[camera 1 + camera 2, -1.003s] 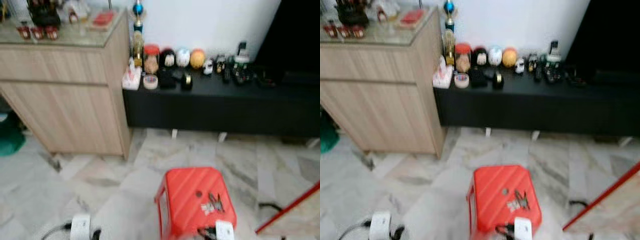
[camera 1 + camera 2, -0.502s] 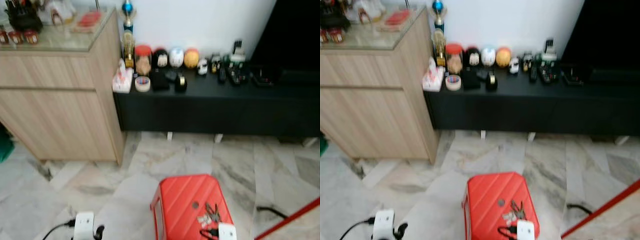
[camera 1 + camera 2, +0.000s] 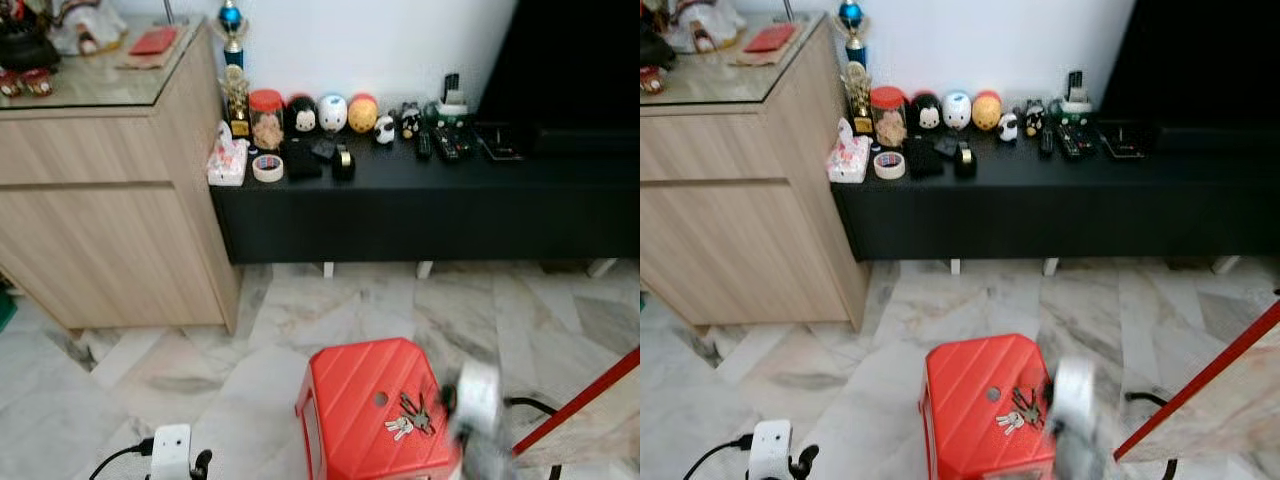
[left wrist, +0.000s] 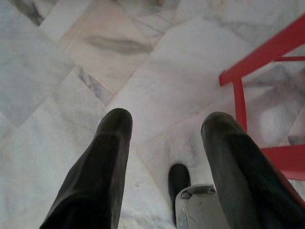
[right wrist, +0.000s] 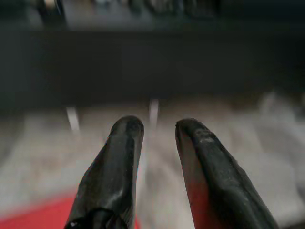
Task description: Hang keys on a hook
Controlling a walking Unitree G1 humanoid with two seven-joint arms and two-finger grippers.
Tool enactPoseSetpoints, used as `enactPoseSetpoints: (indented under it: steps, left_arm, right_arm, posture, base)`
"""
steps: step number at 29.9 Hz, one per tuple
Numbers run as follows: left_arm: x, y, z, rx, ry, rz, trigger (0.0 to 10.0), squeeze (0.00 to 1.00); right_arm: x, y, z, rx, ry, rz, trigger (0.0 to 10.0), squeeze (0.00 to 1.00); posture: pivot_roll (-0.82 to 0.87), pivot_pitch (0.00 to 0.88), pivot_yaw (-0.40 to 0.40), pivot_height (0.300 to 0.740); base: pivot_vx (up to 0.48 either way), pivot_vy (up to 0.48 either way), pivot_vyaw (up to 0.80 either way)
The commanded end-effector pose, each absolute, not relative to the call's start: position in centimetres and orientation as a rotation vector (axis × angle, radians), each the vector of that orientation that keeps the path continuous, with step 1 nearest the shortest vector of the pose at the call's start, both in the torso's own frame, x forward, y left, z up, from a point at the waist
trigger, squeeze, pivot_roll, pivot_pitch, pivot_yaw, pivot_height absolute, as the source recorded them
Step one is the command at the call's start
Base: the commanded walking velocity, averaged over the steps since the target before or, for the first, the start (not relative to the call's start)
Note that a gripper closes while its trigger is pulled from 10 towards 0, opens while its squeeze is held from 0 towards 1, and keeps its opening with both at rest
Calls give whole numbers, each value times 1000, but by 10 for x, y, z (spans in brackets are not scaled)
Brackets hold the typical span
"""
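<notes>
Reaching step: right gripper (image 5: 157, 131), fingers spread, hovers lower right beside keys (image 3: 408, 418) on stool (image 3: 350, 395); next, pinch them.

The keys (image 3: 409, 417) lie on the stool (image 3: 350, 400), just left of the right gripper (image 5: 159, 131); the low cabinet (image 3: 420, 200) stands beyond, the left gripper (image 4: 164, 126) well left.

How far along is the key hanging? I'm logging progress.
Early stage. Done: the robot stands by the red stool, where the keys lie. In hand: the right gripper, fingers apart and holding nothing, is raised beside the stool, blurred. The left gripper hangs open over the floor. Left: grasping the keys, finding a hook, hanging them.
</notes>
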State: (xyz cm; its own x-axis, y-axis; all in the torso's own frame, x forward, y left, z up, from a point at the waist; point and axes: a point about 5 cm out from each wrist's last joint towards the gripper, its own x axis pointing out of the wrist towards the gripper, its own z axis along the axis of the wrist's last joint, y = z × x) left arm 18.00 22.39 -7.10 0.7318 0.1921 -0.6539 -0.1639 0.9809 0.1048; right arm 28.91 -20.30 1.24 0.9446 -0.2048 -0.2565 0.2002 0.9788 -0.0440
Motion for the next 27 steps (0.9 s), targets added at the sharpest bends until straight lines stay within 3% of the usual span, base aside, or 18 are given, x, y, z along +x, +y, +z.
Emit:
enactPoseSetpoints:
  steps: [1,14,27]
  left_arm:
    - [176,222,-74,40,737,194,10000,0]
    - [174,220,-74,42,732,189,10000,0]
    - [173,221,-74,60,733,174,10000,0]
  right_arm:
    - [272,-199,-5,4,314,-209,10000,0]
    - [266,-196,14,-29,121,-156,10000,0]
    - [261,-190,12,-24,131,-154,10000,0]
  posture:
    - [11,40,-58,722]
    - [6,16,-64,722]
    - [12,0,-60,722]
  base:
    - [0,0,0]
    - [0,0,0]
    - [0,0,0]
